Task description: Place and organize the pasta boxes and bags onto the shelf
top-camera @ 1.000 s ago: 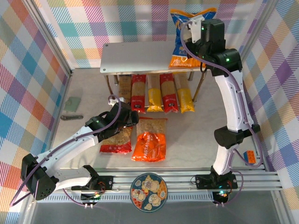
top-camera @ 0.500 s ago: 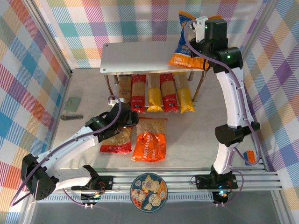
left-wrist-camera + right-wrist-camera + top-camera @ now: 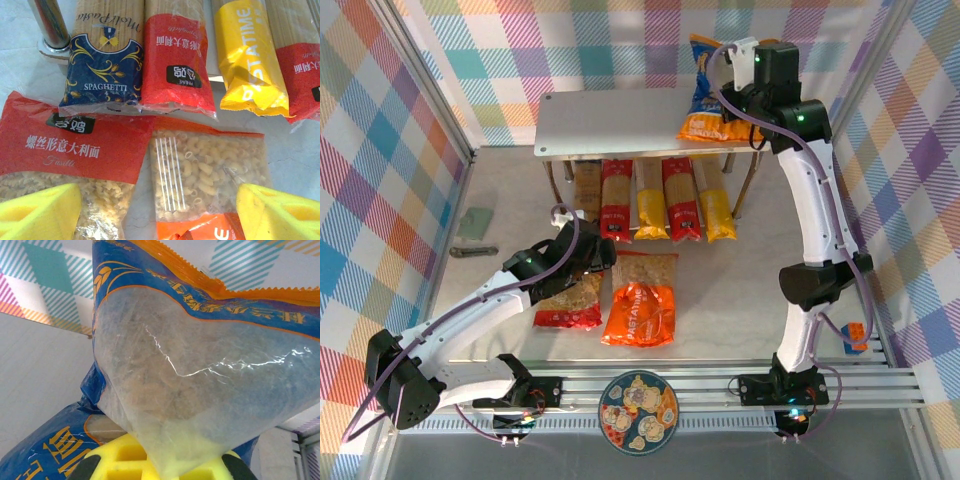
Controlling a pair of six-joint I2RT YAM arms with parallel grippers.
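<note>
**A robot test cell, not a kitchen**

Plaid cloth walls stretched on bare aluminium posts box in a pale, marbled counter. A slotted aluminium rail runs along the counter's near edge. Bolted to it are two white-and-black robot arms, the left arm and the right arm, both trailing purple cables. Shop pasta packs and a low grey shelf lie out on the counter, giving a lab rig dressed with groceries.

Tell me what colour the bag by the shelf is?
The bag is blue with orange trim and a clear window, best in the right wrist view.
</note>
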